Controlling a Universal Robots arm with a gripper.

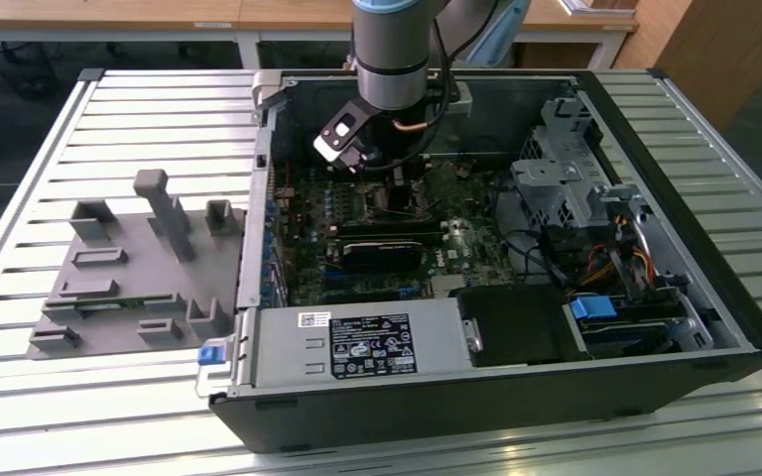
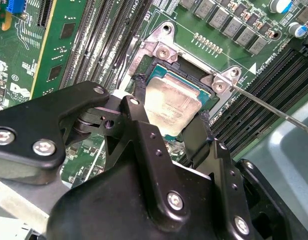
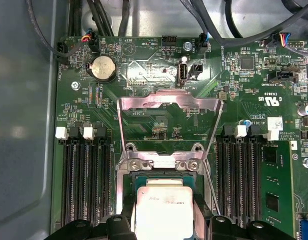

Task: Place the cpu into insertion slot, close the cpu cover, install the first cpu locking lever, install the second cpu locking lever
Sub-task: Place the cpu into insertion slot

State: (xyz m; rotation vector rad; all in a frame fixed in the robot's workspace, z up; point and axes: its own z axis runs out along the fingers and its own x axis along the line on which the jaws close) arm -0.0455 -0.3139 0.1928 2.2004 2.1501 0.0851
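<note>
**Exterior view.** The arm reaches down into an open computer case lying on a slatted worktop. Its lower end is masked by wrist hardware and cables. A grey holder sits on the exterior view's left, just beside the case. The metal box along the case's near edge carries a label, but the print is too small to read.

**Second wrist view.** The gripper straddles the cpu. The fingers press on two opposite edges, grasping it. The cpu is at the insertion slot; I cannot tell whether it is fully seated or just above. The gripper's body hides the slot's near side. A thin lever wire runs off from a corner bracket.

**First wrist view.** The cpu lies between the fingers of the gripper, inside the slot's dark rim. Its near edge is cut off. The cpu cover stands swung open beyond the slot, with green board showing through its window. There is faint print on the chip top, illegible. Memory slots flank the slot.
</note>
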